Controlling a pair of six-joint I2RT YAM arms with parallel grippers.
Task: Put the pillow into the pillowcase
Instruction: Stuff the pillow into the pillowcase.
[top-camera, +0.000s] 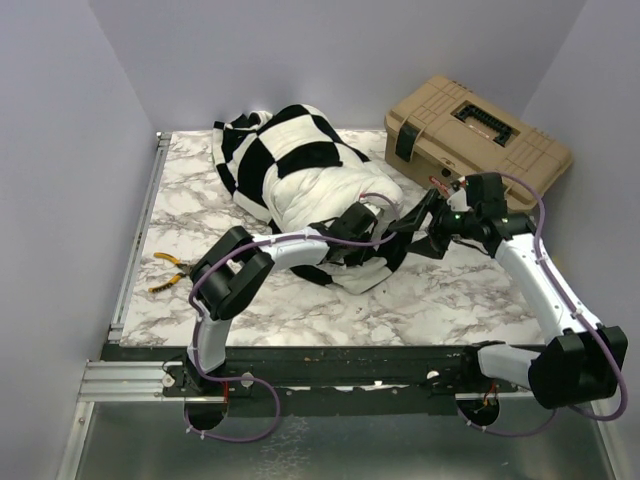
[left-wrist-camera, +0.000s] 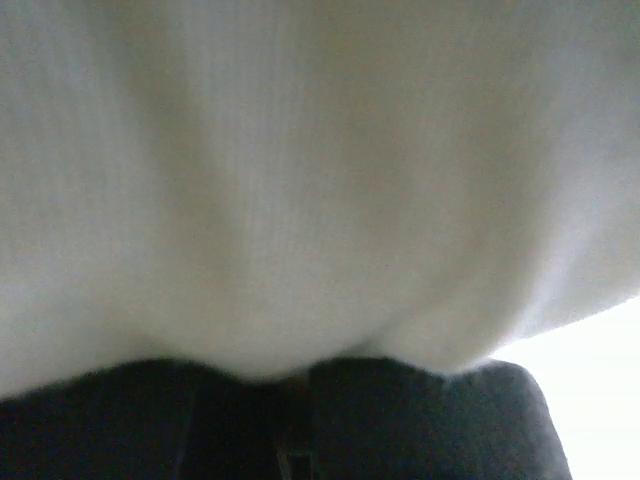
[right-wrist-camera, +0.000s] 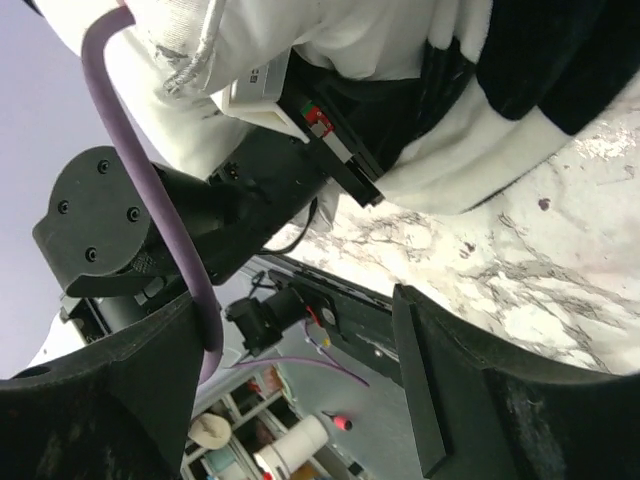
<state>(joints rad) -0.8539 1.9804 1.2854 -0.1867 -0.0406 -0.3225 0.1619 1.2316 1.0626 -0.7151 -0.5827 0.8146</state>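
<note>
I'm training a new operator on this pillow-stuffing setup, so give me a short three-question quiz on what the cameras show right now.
1. True or false: the right gripper stands open, with nothing between its fingers.
2. What lies near the left edge of the marble-patterned table? A) a red mug B) yellow-handled pliers C) scissors
3. Fill in: the large plain white puffy pillow is partly covered by the limp black-and-white checked ____.

Key: 1 true; 2 B; 3 pillowcase.
</note>
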